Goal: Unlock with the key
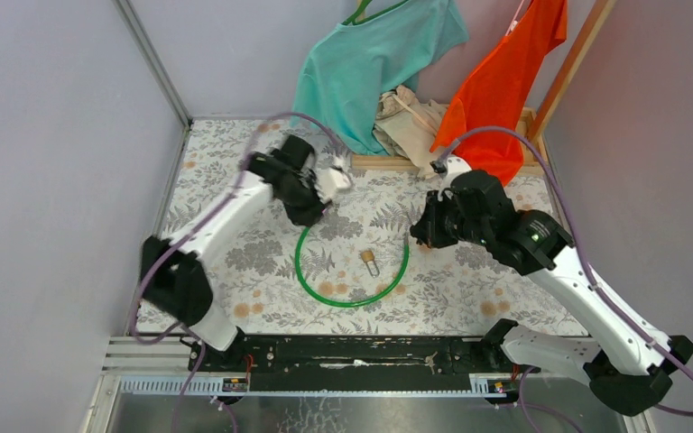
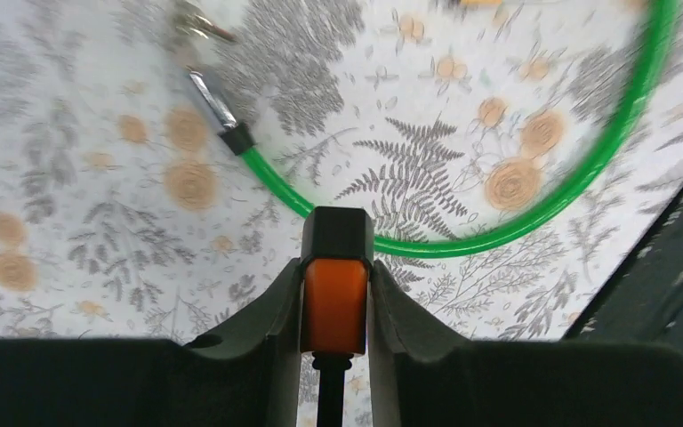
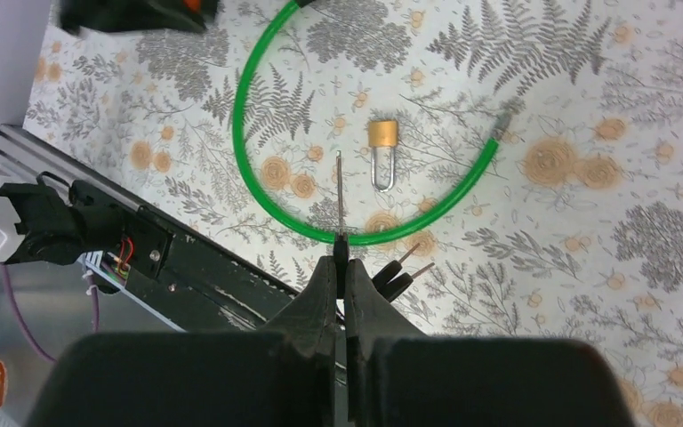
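Pinching the key (image 3: 339, 191) by its head, blade outward, the right gripper (image 3: 341, 267) hovers beside the green cable (image 3: 258, 191); 2 spare keys dangle alongside. The left gripper (image 2: 335, 267) clamps an orange lock (image 2: 334, 311).

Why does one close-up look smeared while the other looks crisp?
Left wrist view: the green cable and the flowered tabletop toward the edges smear, likely from motion. Right wrist view: crisp, the small padlock clear. Top view: even light, soft shadows.

Green cable (image 1: 347, 304) curving round brass padlock (image 1: 370, 261) mid-table, open tablecloth (image 1: 496, 289) around; hanging shirts (image 1: 361, 72) crowding far edge, walls (image 1: 54, 162) flanking
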Robot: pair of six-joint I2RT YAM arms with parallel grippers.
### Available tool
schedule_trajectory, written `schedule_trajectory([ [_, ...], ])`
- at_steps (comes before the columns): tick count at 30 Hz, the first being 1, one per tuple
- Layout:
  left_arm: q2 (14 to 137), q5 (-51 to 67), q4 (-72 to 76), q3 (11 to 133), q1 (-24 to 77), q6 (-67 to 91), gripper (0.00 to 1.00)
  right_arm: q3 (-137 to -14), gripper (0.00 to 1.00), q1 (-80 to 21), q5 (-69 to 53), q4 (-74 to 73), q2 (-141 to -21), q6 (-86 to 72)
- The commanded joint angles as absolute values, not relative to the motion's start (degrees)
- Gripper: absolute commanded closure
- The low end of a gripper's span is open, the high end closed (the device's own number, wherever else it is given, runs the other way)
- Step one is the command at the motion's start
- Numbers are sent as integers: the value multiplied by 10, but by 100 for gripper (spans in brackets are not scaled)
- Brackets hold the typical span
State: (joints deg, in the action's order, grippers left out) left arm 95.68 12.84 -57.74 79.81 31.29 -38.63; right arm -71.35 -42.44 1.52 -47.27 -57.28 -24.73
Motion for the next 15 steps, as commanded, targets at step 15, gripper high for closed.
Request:
schedule_trajectory([
  [15,757,833,-587,782,164,-409,100,-788,100,-512,-220,-388,-683,-109],
])
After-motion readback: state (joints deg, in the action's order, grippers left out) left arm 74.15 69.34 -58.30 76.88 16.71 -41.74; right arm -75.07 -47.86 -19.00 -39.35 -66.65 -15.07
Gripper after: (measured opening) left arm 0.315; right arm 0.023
